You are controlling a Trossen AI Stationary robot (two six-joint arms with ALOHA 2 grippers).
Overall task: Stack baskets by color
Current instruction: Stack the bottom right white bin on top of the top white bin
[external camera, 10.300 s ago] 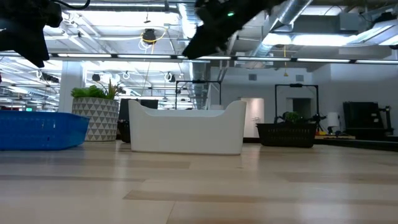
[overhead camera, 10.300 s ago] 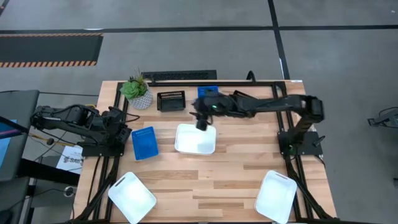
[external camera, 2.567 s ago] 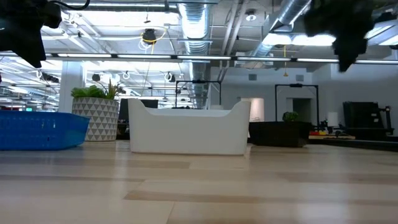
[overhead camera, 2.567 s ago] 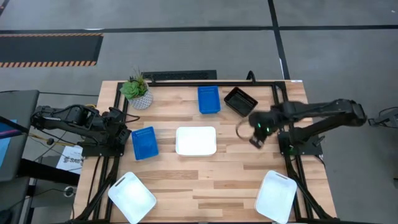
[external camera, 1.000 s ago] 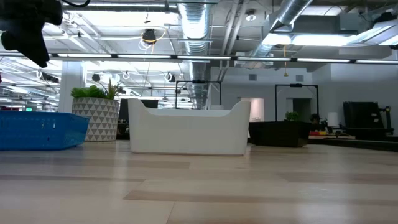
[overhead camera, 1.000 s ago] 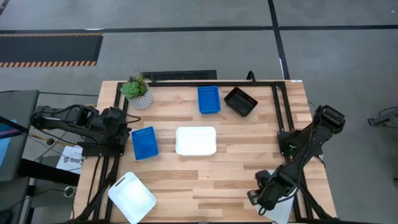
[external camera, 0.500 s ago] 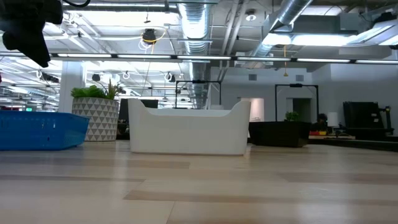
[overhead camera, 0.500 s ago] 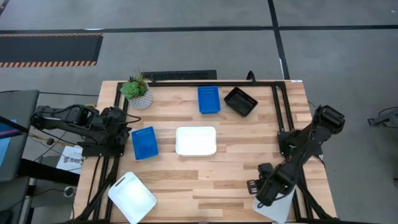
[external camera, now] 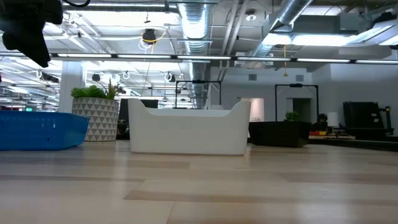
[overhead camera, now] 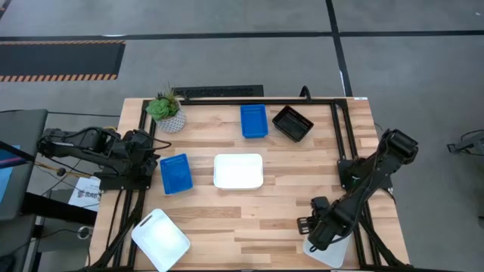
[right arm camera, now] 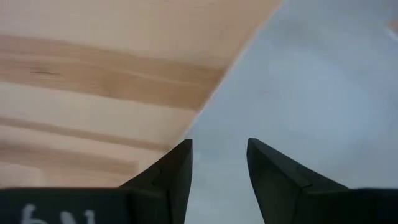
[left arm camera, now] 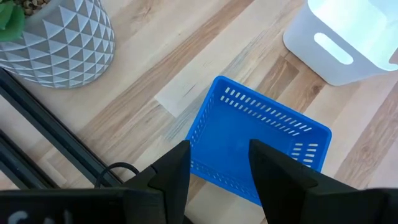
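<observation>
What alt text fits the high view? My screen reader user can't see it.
Right gripper reaches over a white basket at the table's near right corner. Left gripper waits beside a blue basket; another white basket sits mid-table.

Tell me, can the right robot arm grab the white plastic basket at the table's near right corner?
Probably yes. The right gripper hangs open right over the white plastic basket, its fingers at the basket's edge, with nothing between them.
</observation>
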